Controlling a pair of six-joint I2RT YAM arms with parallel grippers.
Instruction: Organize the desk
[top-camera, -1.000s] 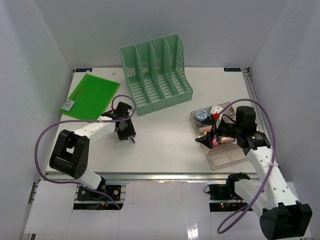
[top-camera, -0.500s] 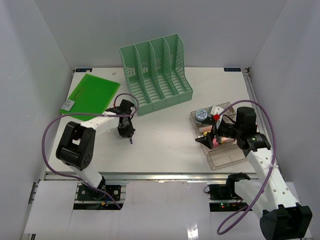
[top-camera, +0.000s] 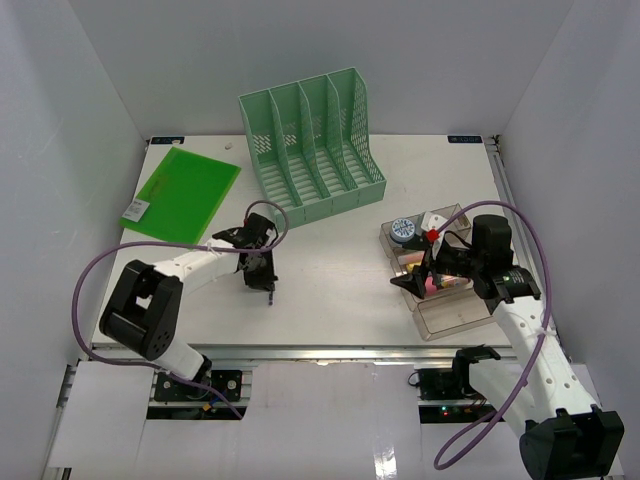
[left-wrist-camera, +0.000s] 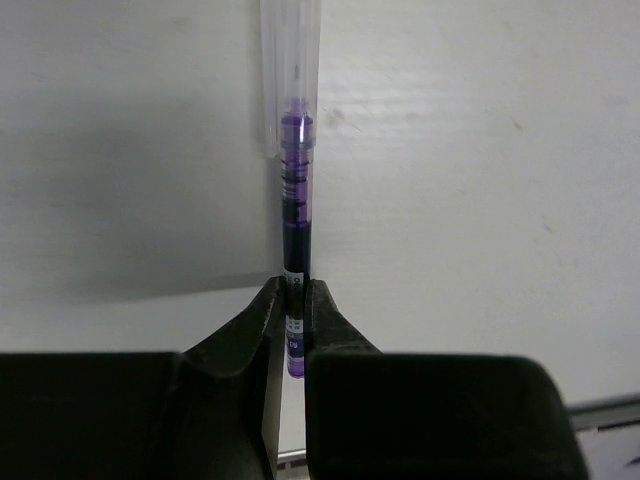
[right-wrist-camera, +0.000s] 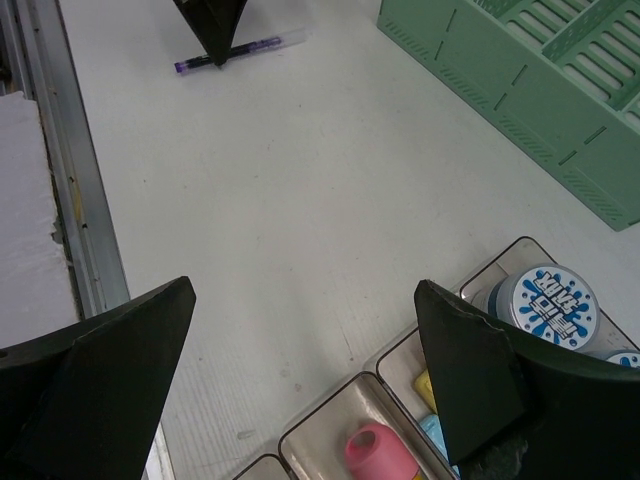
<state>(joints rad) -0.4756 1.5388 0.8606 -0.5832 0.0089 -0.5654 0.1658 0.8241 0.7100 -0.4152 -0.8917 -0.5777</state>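
Under both arms spreads the white bench, only partly tidy, I think. At eight o'clock the left pincer is clamped on a purple pen. At three o'clock the right pincer is spread apart over the half-filled tray.

Green slotted file rack upright at the back, four bays. Flat green folder far left, white label on its near corner. Purple pen with clear cap is held in the left pincer, in front of the rack. Clear tray at right holds a blue-white round tin and a pink item in separate compartments.
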